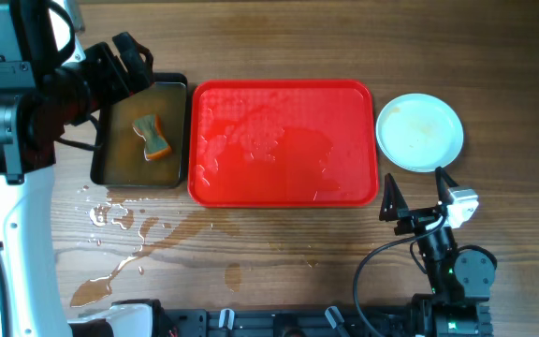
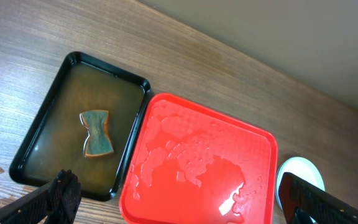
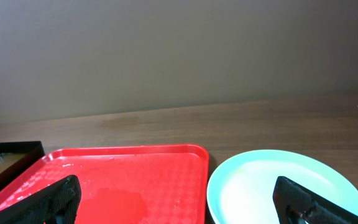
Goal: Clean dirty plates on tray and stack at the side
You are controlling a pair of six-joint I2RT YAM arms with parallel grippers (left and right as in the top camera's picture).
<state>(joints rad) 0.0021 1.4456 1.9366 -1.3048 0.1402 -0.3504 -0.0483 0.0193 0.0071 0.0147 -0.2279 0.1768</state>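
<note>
The red tray (image 1: 284, 140) lies mid-table, wet and with no plates on it; it also shows in the left wrist view (image 2: 197, 168) and the right wrist view (image 3: 123, 180). Pale mint plates (image 1: 420, 131) sit just right of the tray as one round pile; I cannot tell how many. The top plate looks wiped, with a faint smear. It shows in the right wrist view (image 3: 266, 193) and at an edge of the left wrist view (image 2: 297, 177). My left gripper (image 2: 179, 208) is open and empty, above the black pan. My right gripper (image 1: 419, 201) is open and empty, in front of the plates.
A black pan (image 1: 140, 183) of brownish water stands left of the tray, with a green-orange sponge (image 1: 152, 136) in it. The sponge also shows in the left wrist view (image 2: 97, 132). Water puddles (image 1: 124, 239) spread on the wooden table in front of the pan.
</note>
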